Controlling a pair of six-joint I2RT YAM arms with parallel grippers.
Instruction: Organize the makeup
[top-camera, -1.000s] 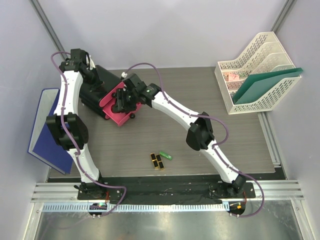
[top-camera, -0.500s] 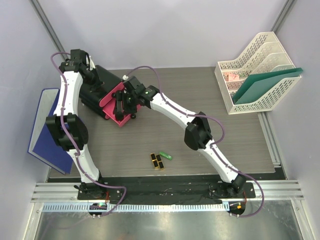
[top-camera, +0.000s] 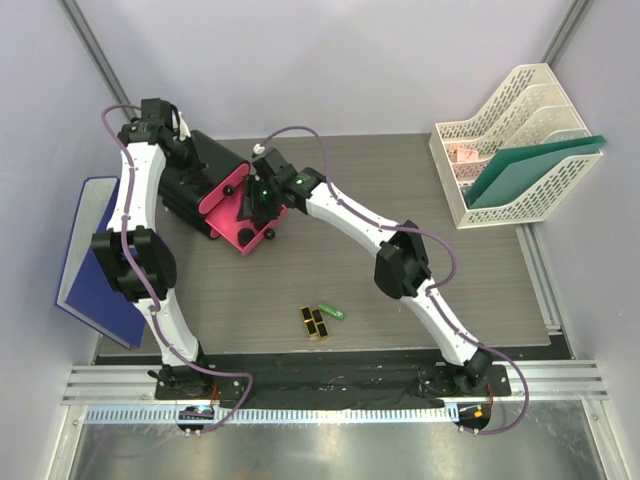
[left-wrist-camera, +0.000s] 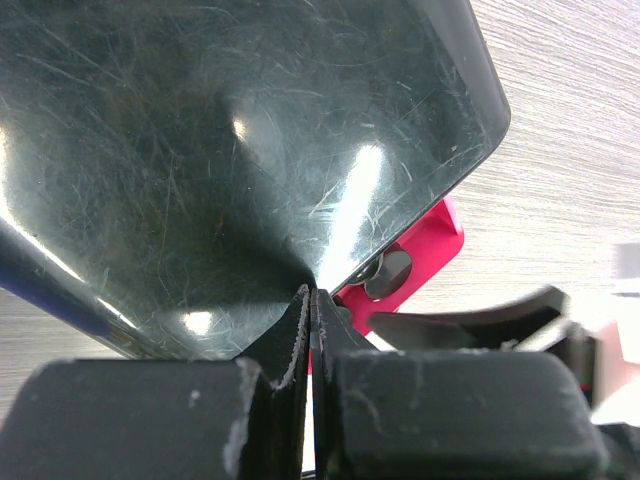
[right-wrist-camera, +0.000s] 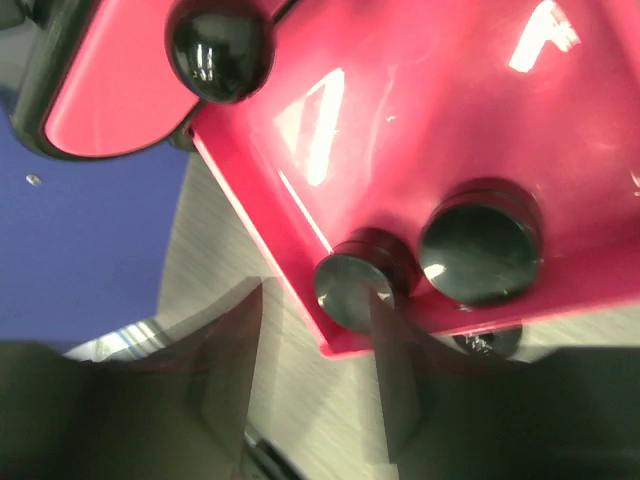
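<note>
Two black-and-gold lipsticks (top-camera: 315, 322) and a green tube (top-camera: 331, 311) lie on the table near the front middle. A pink drawer (top-camera: 228, 215) stands pulled out of the black box (top-camera: 200, 170). In the right wrist view two black round compacts (right-wrist-camera: 355, 285) (right-wrist-camera: 480, 250) lie in that drawer (right-wrist-camera: 420, 130). My right gripper (top-camera: 258, 200) hovers over the drawer, open and empty, with blurred fingers (right-wrist-camera: 235, 370) near the closer compact. My left gripper (top-camera: 180, 150) is shut, its tips (left-wrist-camera: 310, 295) against the black box (left-wrist-camera: 220, 140). The other makeup is out of view.
A white file rack (top-camera: 515, 140) with green folders (top-camera: 530, 170) stands at the back right. A blue folder (top-camera: 90, 260) lies off the table's left edge. A black drawer knob (right-wrist-camera: 218, 50) shows on another pink drawer front.
My right gripper shifted over the pink drawer, first slightly left and down, then back up to the right. The left arm has not moved.
</note>
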